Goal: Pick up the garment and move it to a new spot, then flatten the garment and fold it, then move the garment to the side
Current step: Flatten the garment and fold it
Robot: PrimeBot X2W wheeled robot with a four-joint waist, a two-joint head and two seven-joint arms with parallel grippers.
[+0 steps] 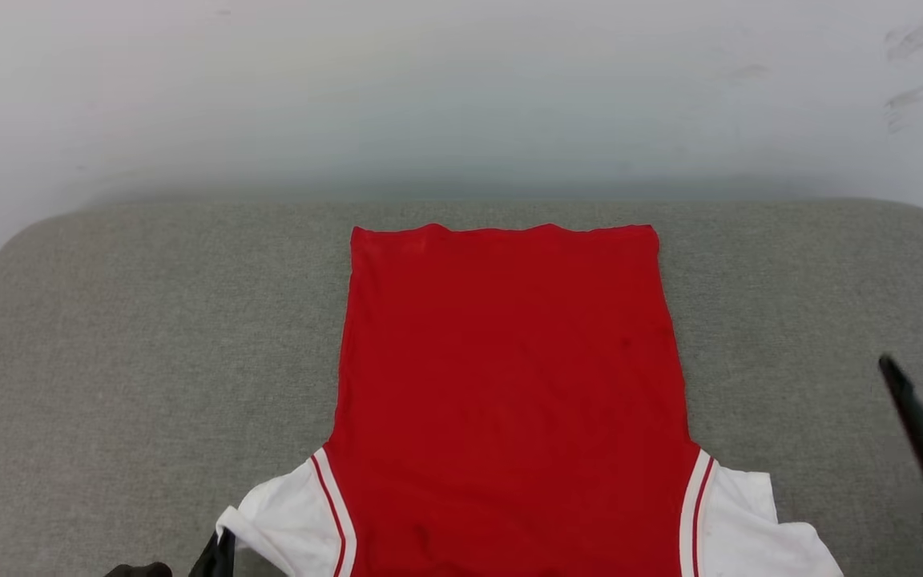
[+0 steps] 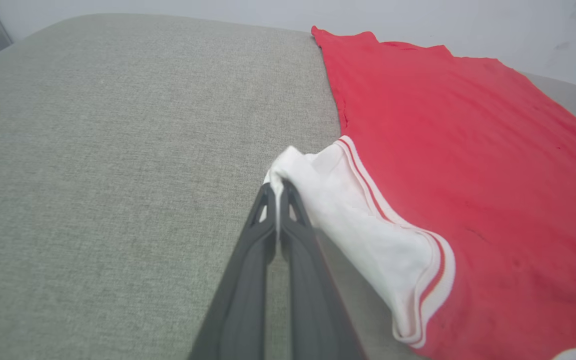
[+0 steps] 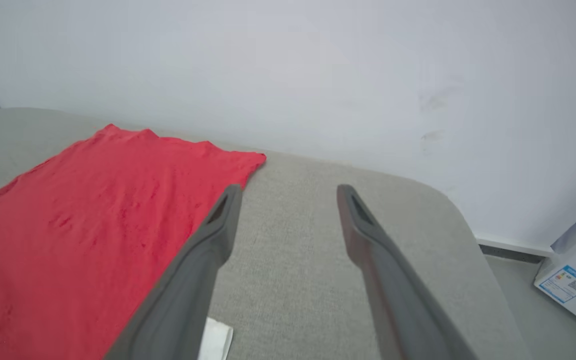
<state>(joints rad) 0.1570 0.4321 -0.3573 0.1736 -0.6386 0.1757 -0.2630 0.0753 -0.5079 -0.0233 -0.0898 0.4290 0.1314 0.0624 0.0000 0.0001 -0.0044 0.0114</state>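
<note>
A red jersey-style garment [image 1: 509, 385] lies spread flat, plain side up, on a grey fabric-covered table [image 1: 149, 336] set against a pale, scuffed wall [image 1: 461, 80]. Seen from the robot's head, the shirt fills the middle of the table. Its hem points to 12 o'clock, near the far edge, and its two white, red-striped sleeves fan out at 7 and 5 o'clock.

The left gripper [image 2: 278, 187] sits at 7 o'clock, at the bottom of the head view. Its jaws are pressed together on the outer edge of the left sleeve [image 2: 348, 210], with a pinch of white cloth caught between the dark tips and the sleeve bunching toward them.

The right gripper [image 1: 922, 359] hangs over bare table at 4 o'clock, apart from the garment's red side edge and beyond the rumpled right sleeve [image 1: 750, 521]. Its jaws stand wide apart with nothing between them.

In the right wrist view a corner of white cloth shows beside one dark finger at 6 o'clock. A pale box [image 3: 568, 285] with a blue-edged label rests on the floor at 4 o'clock, past the table's rounded corner.
</note>
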